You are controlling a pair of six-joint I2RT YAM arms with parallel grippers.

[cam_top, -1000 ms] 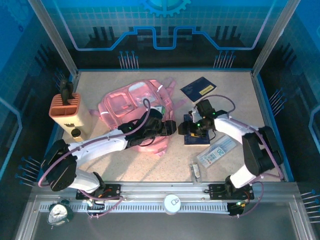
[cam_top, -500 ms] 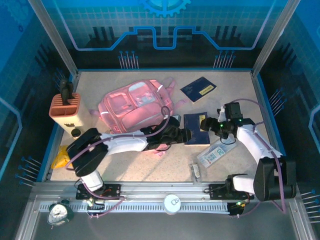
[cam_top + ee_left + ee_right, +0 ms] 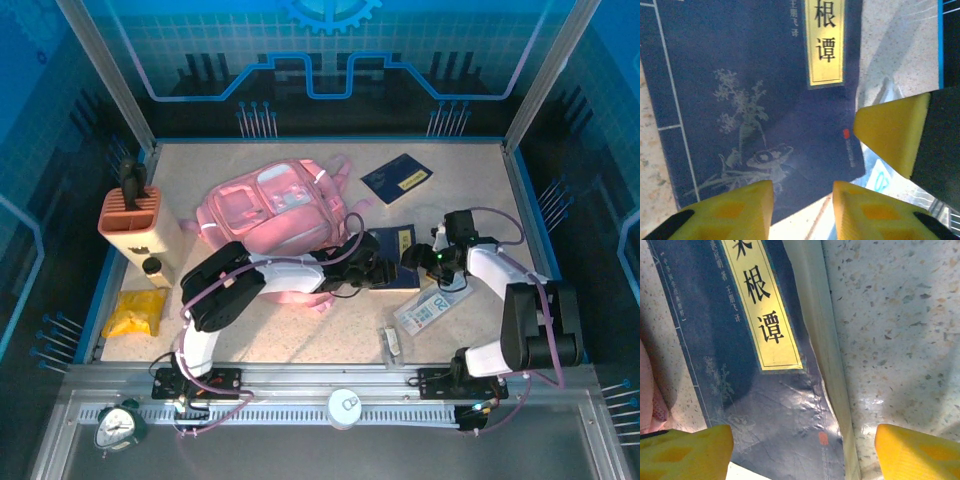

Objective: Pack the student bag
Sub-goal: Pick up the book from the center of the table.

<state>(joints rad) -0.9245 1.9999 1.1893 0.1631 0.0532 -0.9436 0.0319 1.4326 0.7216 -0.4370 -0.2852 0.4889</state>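
The pink student bag (image 3: 268,208) lies at the back left of the table. To its right a dark blue book (image 3: 402,243) with a yellow title label lies flat. My left gripper (image 3: 377,271) reaches past the bag to the book's near left edge. In the left wrist view this gripper (image 3: 802,212) is open, its yellow fingertips (image 3: 735,207) apart over the book (image 3: 755,75) cover's edge. My right gripper (image 3: 421,259) hovers at the book's right side. It is open (image 3: 800,455) and wide, straddling the book (image 3: 740,365) page edge. One right finger (image 3: 892,135) shows beside the left one.
A second blue book (image 3: 397,178) lies at the back. An orange-and-cream pen holder (image 3: 133,224) stands at the left, a yellow packet (image 3: 134,312) below it. A clear package (image 3: 432,307) and a small clear item (image 3: 392,343) lie near the front right. An alarm clock (image 3: 119,424) sits on the front rail.
My left arm swung right from the bag to the book and its jaws narrowed. My right gripper drew back to the right off the book, then settled at its right edge.
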